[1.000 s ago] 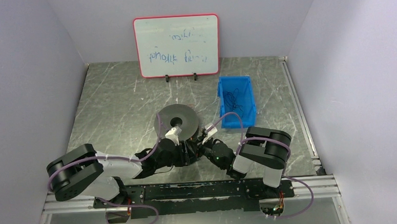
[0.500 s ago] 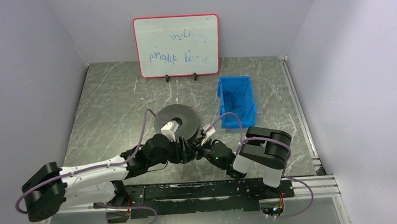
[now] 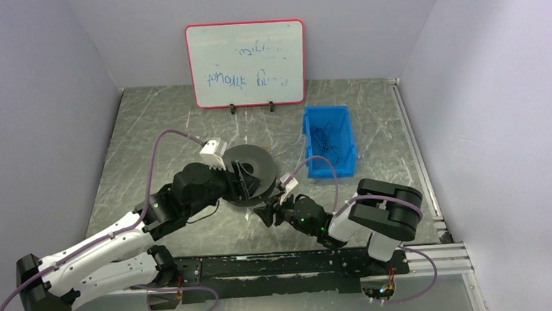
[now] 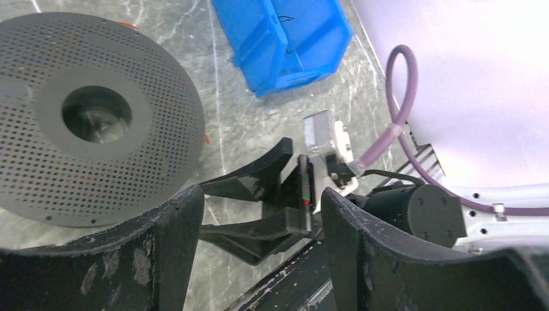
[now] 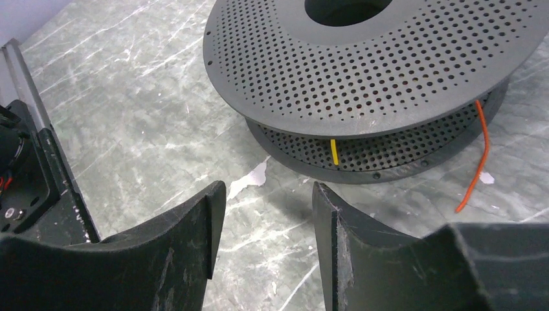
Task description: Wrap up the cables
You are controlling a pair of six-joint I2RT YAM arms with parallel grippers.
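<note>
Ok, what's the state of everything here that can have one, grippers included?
Left gripper: open, empty.
Right gripper: open, empty.
Spool: lying flat.
Orange cable: loose end trailing out from the spool.
Yellow cable: short piece showing between the flanges.
Blue bin: upright, thin dark wires inside.

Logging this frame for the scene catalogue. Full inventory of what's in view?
whiteboard: 1, white with red frame, at the far wall
bin: 1, blue, right of centre
thin wires: a tangle, dark, inside the bin
spool: 1, dark grey, perforated, table centre
yellow cable: 1, between the spool's flanges
orange cable: 1, trailing from the spool onto the table
table: 1, grey marbled
hoses: purple, along both arms
left tool: open, empty, near the spool
right tool: open, empty, facing the spool
</note>
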